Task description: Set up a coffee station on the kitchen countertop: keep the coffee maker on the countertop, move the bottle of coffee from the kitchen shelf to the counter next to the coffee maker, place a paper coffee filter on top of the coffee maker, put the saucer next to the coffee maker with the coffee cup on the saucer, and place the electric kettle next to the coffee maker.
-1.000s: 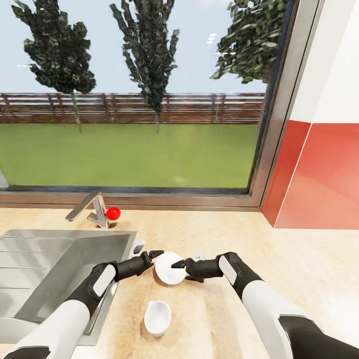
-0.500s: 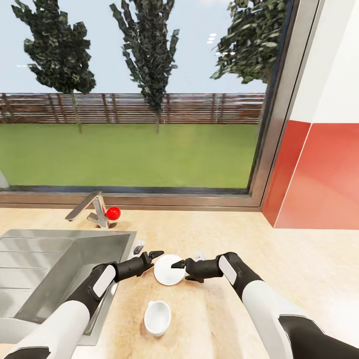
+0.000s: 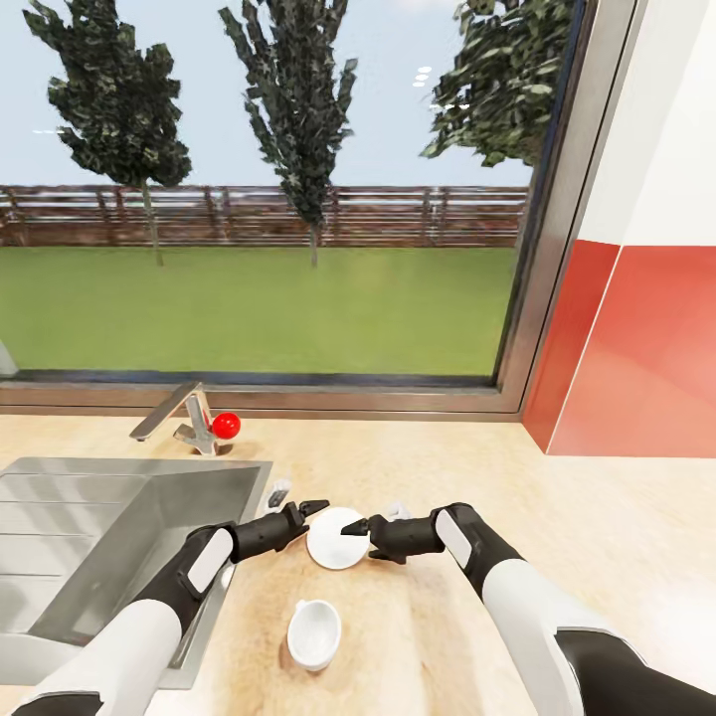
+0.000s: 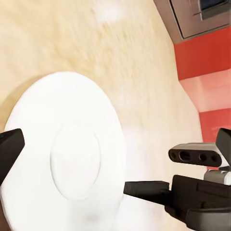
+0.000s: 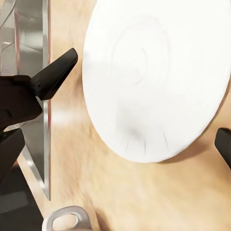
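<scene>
A white saucer [image 3: 336,539] lies on the light wooden countertop [image 3: 577,537], between my two grippers. My left gripper [image 3: 298,498] stands open at the saucer's left edge, its dark fingertip [image 3: 314,506] touching or almost touching the rim. My right gripper [image 3: 374,519] is open too, with one black fingertip [image 3: 351,528] over the saucer's right part. The saucer [image 4: 67,154] is large in the left wrist view, and the saucer [image 5: 154,77] also shows in the right wrist view. A white coffee cup [image 3: 314,632] stands upright nearer to me, apart from the saucer.
A steel sink [image 3: 89,537] is set into the counter at the left, with a faucet [image 3: 171,416] and its red knob [image 3: 227,426] behind it. A window sill runs along the back. A red wall panel [image 3: 636,358] closes the right side.
The saucer has slid slightly to the left between the grippers. Both arms have barely moved.
</scene>
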You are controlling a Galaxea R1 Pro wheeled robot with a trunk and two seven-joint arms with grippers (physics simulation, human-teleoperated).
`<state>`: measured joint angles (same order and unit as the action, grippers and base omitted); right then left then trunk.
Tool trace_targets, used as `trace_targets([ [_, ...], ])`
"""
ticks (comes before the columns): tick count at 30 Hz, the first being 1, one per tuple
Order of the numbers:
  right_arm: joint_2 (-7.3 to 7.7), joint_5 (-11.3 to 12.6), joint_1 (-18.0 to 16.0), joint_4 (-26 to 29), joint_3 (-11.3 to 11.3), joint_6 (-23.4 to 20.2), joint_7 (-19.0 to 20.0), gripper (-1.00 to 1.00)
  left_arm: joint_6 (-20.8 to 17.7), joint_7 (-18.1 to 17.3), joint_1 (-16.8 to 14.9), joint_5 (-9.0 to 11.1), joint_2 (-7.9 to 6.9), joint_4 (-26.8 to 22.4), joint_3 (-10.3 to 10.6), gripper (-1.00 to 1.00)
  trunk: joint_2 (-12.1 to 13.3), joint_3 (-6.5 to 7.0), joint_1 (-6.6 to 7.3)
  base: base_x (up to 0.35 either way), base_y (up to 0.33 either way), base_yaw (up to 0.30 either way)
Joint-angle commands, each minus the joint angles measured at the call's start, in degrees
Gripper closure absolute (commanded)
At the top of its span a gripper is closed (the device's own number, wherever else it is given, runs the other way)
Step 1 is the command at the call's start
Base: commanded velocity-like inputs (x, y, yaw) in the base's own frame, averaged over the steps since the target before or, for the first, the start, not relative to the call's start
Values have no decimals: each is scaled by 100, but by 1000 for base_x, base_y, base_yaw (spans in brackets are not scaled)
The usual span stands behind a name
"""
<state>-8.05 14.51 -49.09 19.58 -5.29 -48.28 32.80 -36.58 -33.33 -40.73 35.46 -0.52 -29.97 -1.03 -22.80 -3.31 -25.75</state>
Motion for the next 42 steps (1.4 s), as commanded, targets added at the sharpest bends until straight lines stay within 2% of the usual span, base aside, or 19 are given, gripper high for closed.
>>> trace_targets([
  [1, -18, -45, -4, 2, -42, -35, 11, -100, -37, -6, -5, 20, 3, 0, -11, -100, -13, -14, -4, 0, 0, 0],
  [13, -106, -45, -4, -11, -25, -34, 9, -100, -34, -6, -5, 10, 126, 0, -11, -100, -13, -14, -4, 0, 0, 0],
  [42, -127, -45, -4, -77, -25, -32, 11, -100, -34, -6, -5, 5, 126, 9, -11, -100, -13, -14, -4, 0, 0, 0],
])
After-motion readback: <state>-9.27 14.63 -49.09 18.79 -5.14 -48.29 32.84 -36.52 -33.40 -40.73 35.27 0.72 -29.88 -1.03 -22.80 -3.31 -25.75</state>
